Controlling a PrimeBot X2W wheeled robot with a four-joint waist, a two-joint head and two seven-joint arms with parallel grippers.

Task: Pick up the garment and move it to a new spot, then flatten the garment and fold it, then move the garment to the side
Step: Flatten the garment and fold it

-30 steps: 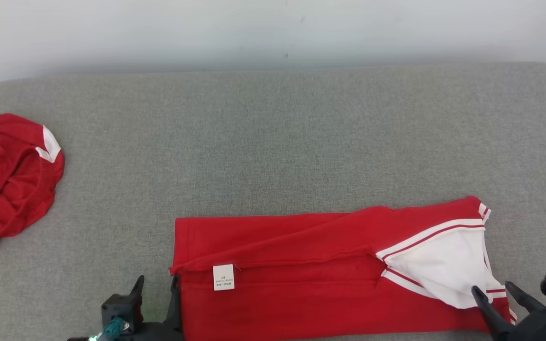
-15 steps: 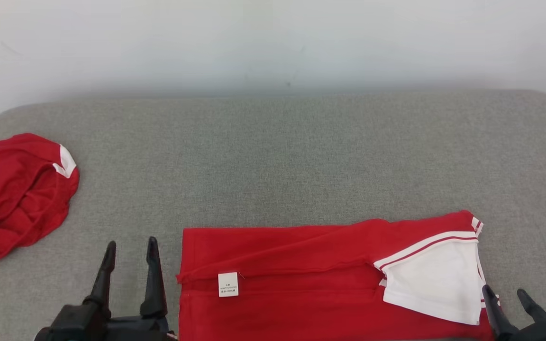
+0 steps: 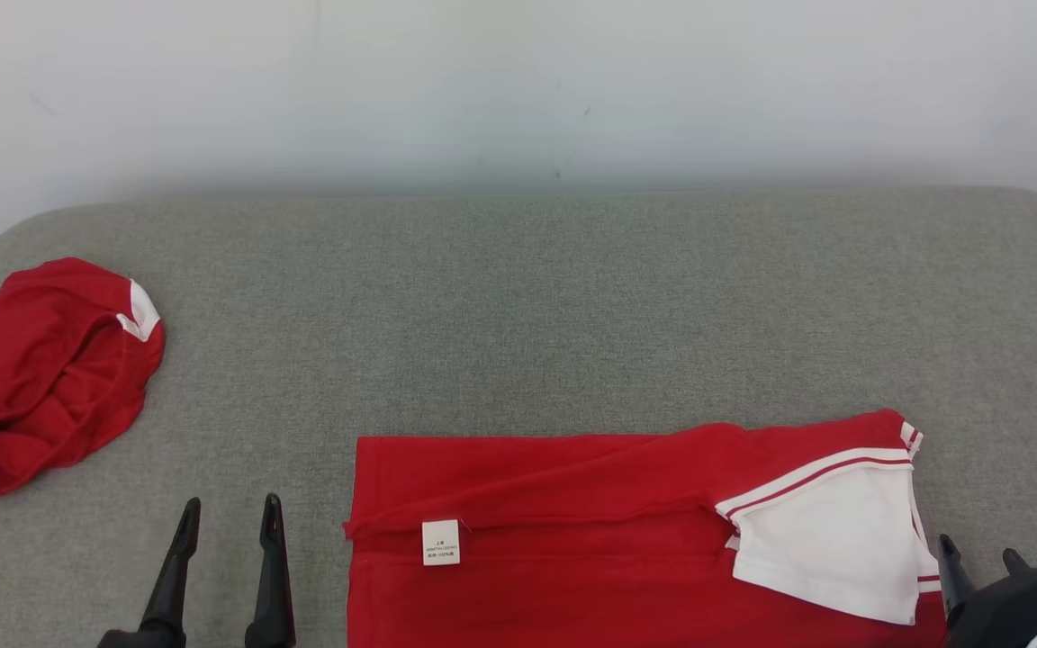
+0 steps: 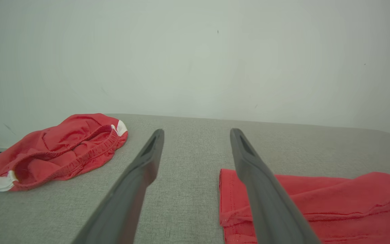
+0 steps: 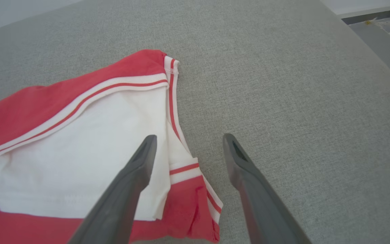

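The garment (image 3: 572,540) is red with a white sleeve and red-and-white striped trim. It lies folded into a long flat band at the near edge of the grey padded surface (image 3: 518,315), with a small white label (image 3: 440,542) showing. My left gripper (image 3: 230,508) stands open just left of the garment's left edge, apart from it. In the left wrist view the left gripper (image 4: 197,132) is empty, and the garment (image 4: 317,203) lies to the lower right. My right gripper (image 3: 978,551) is open beside the white sleeve end. In the right wrist view the right gripper (image 5: 190,137) hovers over the garment's (image 5: 80,135) striped edge, holding nothing.
A second red garment (image 3: 41,378) with white trim lies crumpled at the surface's far left, also seen as a heap (image 4: 59,145) in the left wrist view. A pale wall (image 3: 518,90) stands behind. The surface's right edge (image 5: 367,51) drops to the floor.
The head camera has tilted, shifting the whole picture downward. My left gripper has left the garment's lower left corner and now points up beside it. The right gripper has moved only slightly and is still by the white sleeve.
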